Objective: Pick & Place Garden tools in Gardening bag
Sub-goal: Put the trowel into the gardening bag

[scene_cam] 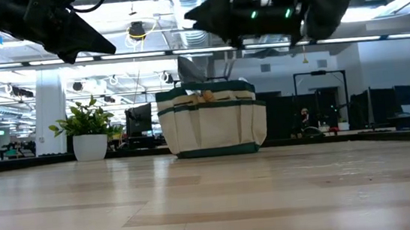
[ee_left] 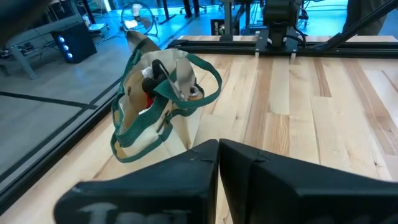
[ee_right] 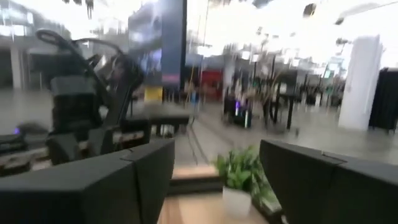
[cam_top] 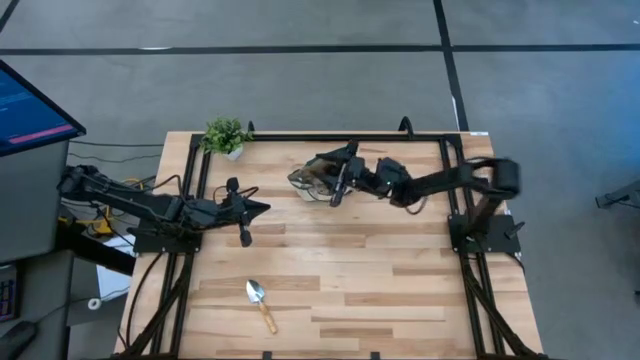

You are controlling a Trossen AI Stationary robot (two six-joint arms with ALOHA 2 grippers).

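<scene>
1 gardening bag (cam_top: pixel 312 178) sits at the desk's (cam_top: pixel 400 280) far-mid part w/ tools poking out (count inside unclear), 1 trowel (cam_top: pixel 260 303) lies alone near the front edge, and 1 potted plant (cam_top: pixel 226 136) stands at the far-left corner. Right gripper (cam_top: pixel 338 185) hangs above the bag's right side, fingers partly open & grasping nothing; left gripper (cam_top: pixel 258 208) waits clenched and empty at mid-left, apart from bag and trowel. Only the high view shows the trowel, while the left wrist view alone looks into the bag's mouth: a red-and-black item (ee_left: pixel 151 87) & a silver blade (ee_left: pixel 184 78).

Beige bag (scene_cam: pixel 213 122), green trim; something possibly red inside.
</scene>
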